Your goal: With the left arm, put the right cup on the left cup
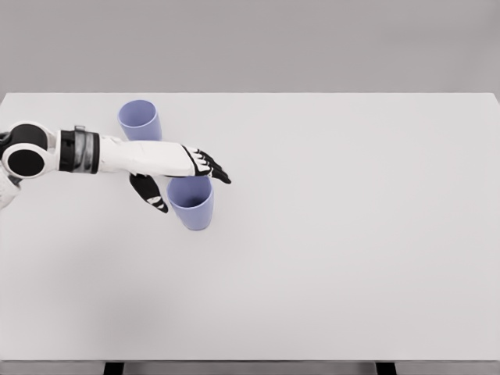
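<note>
Toward the table's left half sits the right cup (191, 203), upright, with my left hand (181, 173) spread around its rim, thumb on the near-left side, fingers stretched over the far edge. I judge I'm mid-grasp: next I must close, lift, and carry it back-left onto the left cup (140, 119) near the table's (351, 234) far edge.

White table (351, 273) before a plain grey wall (312, 39).
</note>
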Available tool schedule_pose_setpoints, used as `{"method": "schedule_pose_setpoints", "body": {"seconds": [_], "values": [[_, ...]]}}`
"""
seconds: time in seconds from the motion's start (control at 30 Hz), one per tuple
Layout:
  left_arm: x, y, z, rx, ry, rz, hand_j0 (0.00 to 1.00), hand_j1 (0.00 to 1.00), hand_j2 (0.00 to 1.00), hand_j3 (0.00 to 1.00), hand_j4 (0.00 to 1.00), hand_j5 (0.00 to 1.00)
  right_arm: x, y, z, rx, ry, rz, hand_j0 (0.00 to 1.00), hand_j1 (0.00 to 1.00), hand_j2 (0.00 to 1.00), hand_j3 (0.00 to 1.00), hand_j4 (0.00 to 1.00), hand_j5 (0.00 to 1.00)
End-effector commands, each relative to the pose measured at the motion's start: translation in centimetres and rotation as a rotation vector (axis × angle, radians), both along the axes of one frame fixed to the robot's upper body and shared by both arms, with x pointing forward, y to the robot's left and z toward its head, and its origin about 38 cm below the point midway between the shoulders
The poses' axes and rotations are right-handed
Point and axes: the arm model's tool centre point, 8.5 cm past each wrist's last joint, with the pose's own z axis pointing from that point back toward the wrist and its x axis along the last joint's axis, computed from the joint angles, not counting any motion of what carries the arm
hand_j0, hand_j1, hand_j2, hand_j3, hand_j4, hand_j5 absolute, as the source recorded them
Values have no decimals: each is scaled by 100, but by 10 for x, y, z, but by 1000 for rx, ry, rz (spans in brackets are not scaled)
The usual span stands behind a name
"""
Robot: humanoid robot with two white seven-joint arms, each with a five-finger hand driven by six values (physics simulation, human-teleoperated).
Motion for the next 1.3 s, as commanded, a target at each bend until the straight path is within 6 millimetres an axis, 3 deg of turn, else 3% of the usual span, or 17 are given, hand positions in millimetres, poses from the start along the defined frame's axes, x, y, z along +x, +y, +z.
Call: {"method": "schedule_pose_setpoints", "body": {"seconds": [0.0,0.1,0.17,0.2,0.5,0.7,0.97,1.27], "values": [[1,0,0,-5,3,6,100,100,100,100,100,100,1,0,0,1,-2,0,100,100,100,100,100,100],[1,0,0,-6,4,6,99,99,99,99,99,99,0,0,0,0,0,0,100,100,100,100,100,100],[1,0,-1,-6,6,7,74,74,74,74,74,74,1,0,0,1,-2,0,100,100,100,100,100,100],[1,0,-1,-6,6,7,66,66,66,66,66,66,0,0,0,0,0,0,100,100,100,100,100,100],[1,3,-1,-1,7,11,63,63,63,63,63,63,0,0,0,0,0,0,100,100,100,100,100,100],[6,9,24,-56,-26,33,60,60,60,60,60,60,0,0,0,1,0,0,100,100,100,100,100,100],[3,67,71,-55,-83,130,60,60,60,60,60,60,1,0,0,0,-2,0,100,100,100,100,100,100],[4,82,84,-53,-105,162,60,60,60,60,60,60,1,0,0,1,-2,0,100,100,100,100,100,100]]}}
